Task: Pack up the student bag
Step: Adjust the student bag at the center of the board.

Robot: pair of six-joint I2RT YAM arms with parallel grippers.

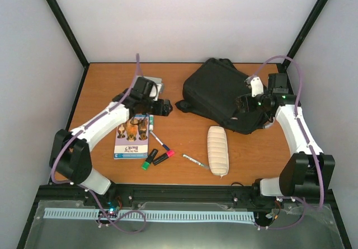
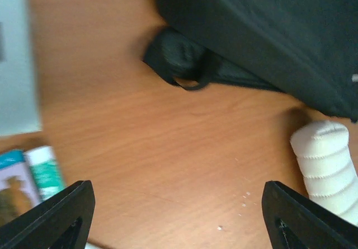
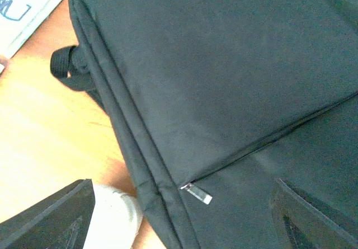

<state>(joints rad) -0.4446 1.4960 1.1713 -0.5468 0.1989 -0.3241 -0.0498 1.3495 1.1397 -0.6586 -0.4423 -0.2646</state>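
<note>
While both arms reach out over the wooden table (image 1: 106, 81), the black backpack (image 1: 224, 95) lies flat on it with its front pocket facing up, and it is closed as far as the zips show. The right gripper (image 1: 241, 104) hangs over the backpack's near right part with its jaws spread wide and nothing between them; in the right wrist view the dark fabric and a small silver zip pull (image 3: 197, 193) sit in the gap below. Whether the fingertips touch the fabric cannot be told. The left gripper (image 1: 165, 108) is just left of the backpack, jaws also wide apart and holding nothing, above bare wood and near a black strap loop (image 2: 184, 64) that pokes out from the backpack's left corner. A cream ribbed pencil case (image 1: 218, 150) lies right at the backpack's near edge, lengthwise toward the arms. Well to the near left of the backpack lies a picture book (image 1: 133, 136), flat. Between that book and the pencil case, all nearer than the backpack, are a blue pen (image 1: 159, 140), a green highlighter (image 1: 149, 159), a red highlighter (image 1: 164, 157) and a silver pen (image 1: 194, 160). Left of the backpack, a flat grey item (image 1: 159, 84) is partly hidden under the left arm.
</note>
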